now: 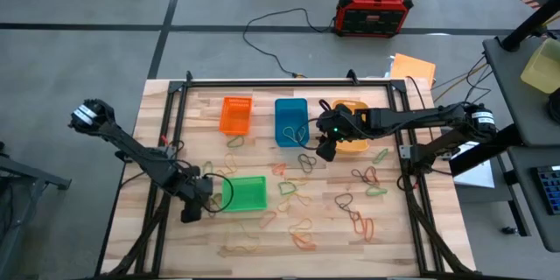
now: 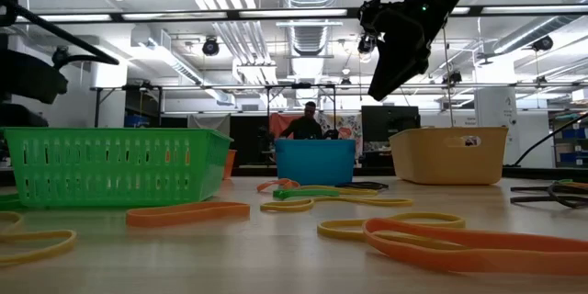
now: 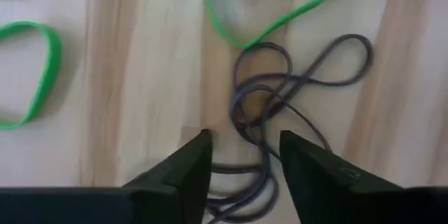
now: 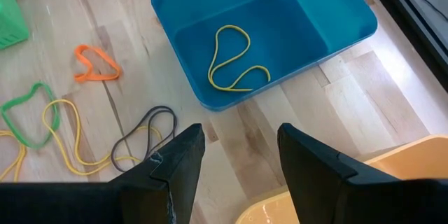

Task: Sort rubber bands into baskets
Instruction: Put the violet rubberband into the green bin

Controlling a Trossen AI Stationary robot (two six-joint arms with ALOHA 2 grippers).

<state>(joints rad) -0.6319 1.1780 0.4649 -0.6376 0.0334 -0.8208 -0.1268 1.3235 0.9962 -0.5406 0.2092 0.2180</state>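
Dark purple rubber band lies on the wooden table, partly between the open fingers of the left gripper, green bands just beyond. Right gripper hangs open above the table; the blue basket ahead of it holds one yellow band.

Nothing readable is showing up anywhere, honestly. The red-and-black box on the floor is showing a small lit panel on top, but any characters on it are too tiny to make out. The yellow-orange basket is carrying a small whitish patch on its front wall, also illegible.
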